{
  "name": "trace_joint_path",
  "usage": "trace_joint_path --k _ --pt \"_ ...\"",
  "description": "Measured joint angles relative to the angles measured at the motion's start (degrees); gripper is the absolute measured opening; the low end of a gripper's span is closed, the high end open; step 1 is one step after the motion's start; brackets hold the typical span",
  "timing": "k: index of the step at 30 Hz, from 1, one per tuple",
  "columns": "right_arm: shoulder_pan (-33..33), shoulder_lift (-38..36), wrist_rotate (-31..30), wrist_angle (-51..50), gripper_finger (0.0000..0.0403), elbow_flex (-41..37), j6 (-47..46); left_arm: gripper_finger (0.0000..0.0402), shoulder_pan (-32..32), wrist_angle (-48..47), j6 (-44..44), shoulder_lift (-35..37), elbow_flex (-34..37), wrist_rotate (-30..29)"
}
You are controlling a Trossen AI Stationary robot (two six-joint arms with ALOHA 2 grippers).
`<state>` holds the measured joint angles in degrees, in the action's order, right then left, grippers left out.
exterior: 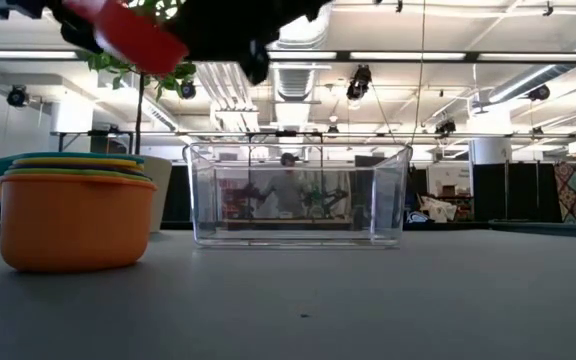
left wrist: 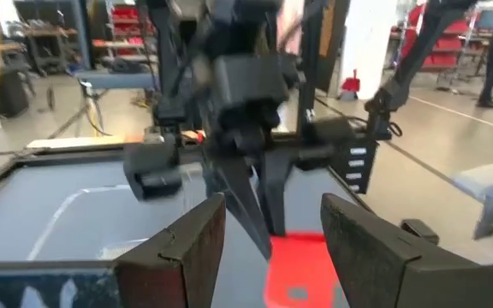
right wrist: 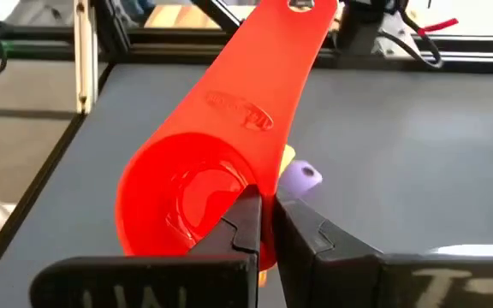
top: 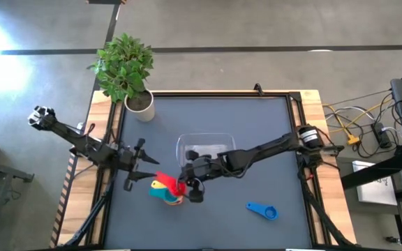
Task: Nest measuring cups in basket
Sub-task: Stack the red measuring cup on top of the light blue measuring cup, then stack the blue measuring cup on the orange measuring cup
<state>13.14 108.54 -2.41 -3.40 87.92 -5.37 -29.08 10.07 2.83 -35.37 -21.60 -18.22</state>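
A stack of nested measuring cups (top: 164, 193), orange on the outside (exterior: 76, 218), stands on the grey table, left of the clear basket (top: 204, 148) (exterior: 298, 195). Just above the stack hangs the red cup (top: 178, 185) (exterior: 133, 38), with my right gripper (top: 189, 187) (right wrist: 268, 210) shut on it. Purple and yellow handles (right wrist: 300, 176) of the stack show below it. A blue cup (top: 262, 210) lies alone near the front right. My left gripper (top: 135, 166) (left wrist: 268, 248) stands open to the left of the stack, pointing level at it and holding nothing. My right gripper pinches the red cup's bowl wall at the rim (right wrist: 264, 184), on the side next to where the handle joins, one finger inside the bowl and one outside. The fingers slant down from the table's right. The cup is lifted clear above the stack, tilted, its handle (right wrist: 272, 77) pointing away toward my left gripper.
A potted plant (top: 125, 70) in a white pot stands at the table's far left corner. Raised dark rails (top: 110, 139) run along the table's edges. Cables and gear (top: 368, 132) lie off the right side. The basket holds no cup.
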Motion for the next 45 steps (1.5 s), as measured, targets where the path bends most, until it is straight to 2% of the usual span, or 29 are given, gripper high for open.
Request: trace_joint_path --k 5,11,25,30,39,45 --pt "-1.2 4.7 4.1 2.9 0.0009 0.6 -1.1 0.0177 0.0 2.1 -0.7 5.3 2.5 -0.9" --pt "-1.8 10.1 7.7 3.1 0.0009 5.7 -1.3 0.0177 0.0 1.9 -0.8 8.9 4.3 -0.9" --pt "-2.7 20.7 8.4 -20.5 0.0026 25.6 -0.9 0.0177 0.0 2.3 0.6 8.4 4.4 -0.8" --pt "-2.7 21.1 8.4 -23.8 0.0055 28.7 -0.7 0.0177 0.0 2.2 0.7 8.5 4.4 -0.8" --pt "-2.7 20.1 8.4 -28.9 0.0128 29.1 -0.6 0.0177 0.0 2.3 0.8 7.5 4.4 -0.8" --pt "-1.1 18.1 6.3 -30.4 0.014 29.0 0.0 0.0177 0.0 2.3 0.9 6.7 4.4 -0.8"
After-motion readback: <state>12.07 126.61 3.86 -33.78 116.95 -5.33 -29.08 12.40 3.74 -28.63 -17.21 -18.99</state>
